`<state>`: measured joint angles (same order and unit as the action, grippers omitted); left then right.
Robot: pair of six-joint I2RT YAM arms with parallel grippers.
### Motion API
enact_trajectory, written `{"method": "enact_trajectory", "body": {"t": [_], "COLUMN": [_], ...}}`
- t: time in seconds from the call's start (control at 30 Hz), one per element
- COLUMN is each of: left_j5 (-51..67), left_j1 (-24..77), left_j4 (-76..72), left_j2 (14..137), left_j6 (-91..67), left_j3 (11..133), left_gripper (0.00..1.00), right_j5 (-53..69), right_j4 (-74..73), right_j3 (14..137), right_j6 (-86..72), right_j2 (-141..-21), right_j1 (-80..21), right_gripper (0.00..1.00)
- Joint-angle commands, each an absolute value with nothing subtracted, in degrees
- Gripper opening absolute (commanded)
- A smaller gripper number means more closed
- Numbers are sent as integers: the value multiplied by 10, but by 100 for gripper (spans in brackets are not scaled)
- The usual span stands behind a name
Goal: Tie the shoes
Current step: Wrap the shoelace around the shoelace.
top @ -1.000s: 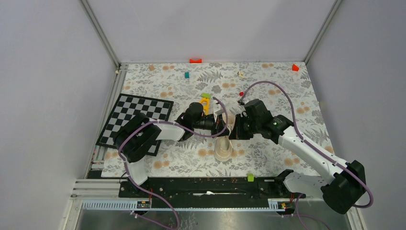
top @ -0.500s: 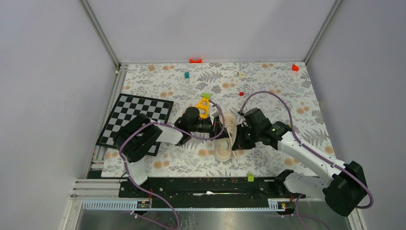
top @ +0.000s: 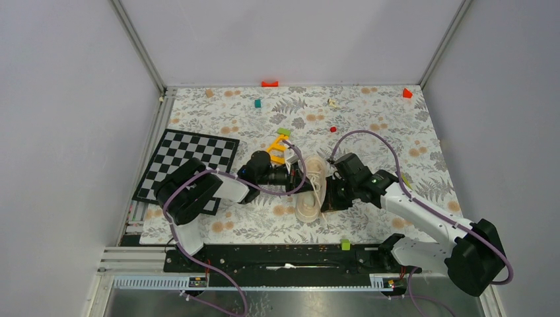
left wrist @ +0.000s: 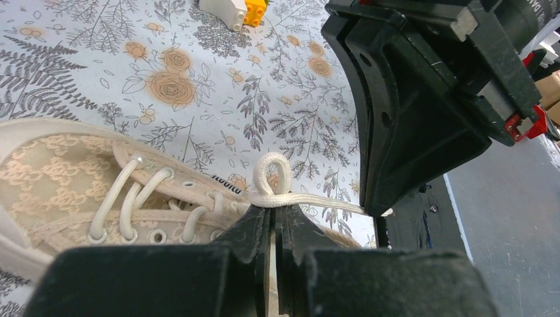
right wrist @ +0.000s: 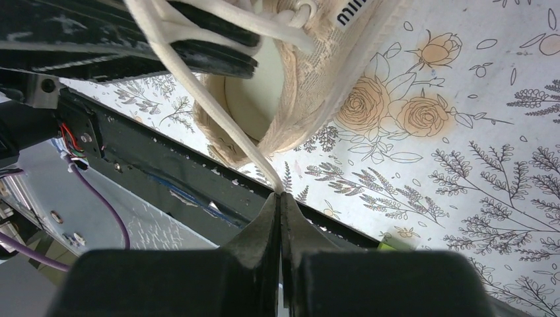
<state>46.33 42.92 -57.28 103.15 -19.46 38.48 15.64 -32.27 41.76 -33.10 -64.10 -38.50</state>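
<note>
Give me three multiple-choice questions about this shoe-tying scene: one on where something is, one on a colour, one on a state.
1. In the top view, on which side of the sneaker is the chessboard? A left, B right, C underneath.
2. The lace is: A black, B cream, C red.
3. The right gripper is: A open, B shut on a block, C shut on the lace.
Answers: 1 A, the board lies well to the left in that view; 2 B, it is pale like the sneaker; 3 C, the lace runs into its closed tips.
</note>
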Motion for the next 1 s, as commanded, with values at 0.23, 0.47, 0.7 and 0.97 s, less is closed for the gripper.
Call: {"method": "enact_trajectory", "body": {"t": [0.23, 0.47, 0.7, 0.97], "left_j5": [454, 446, 450, 458], "left_j1": [410, 409, 408, 410], "left_j4": [-582, -588, -595, -605], "left_j2": [994, 1001, 1006, 1016], "left_j6": [-165, -165, -171, -182], "left_j3": [374, 374, 376, 377], "left_gripper": [0, 0, 0, 0], "right_j5": [176, 193, 195, 192], "right_j4": [-316, -323, -336, -345], "right_j3": [422, 407, 382, 367], "right_j6": [-328, -327, -334, -342], "right_j2": [-642, -633, -609, -594], "right_j1": [-391, -393, -396, -396], "right_gripper": [0, 0, 0, 0]}}
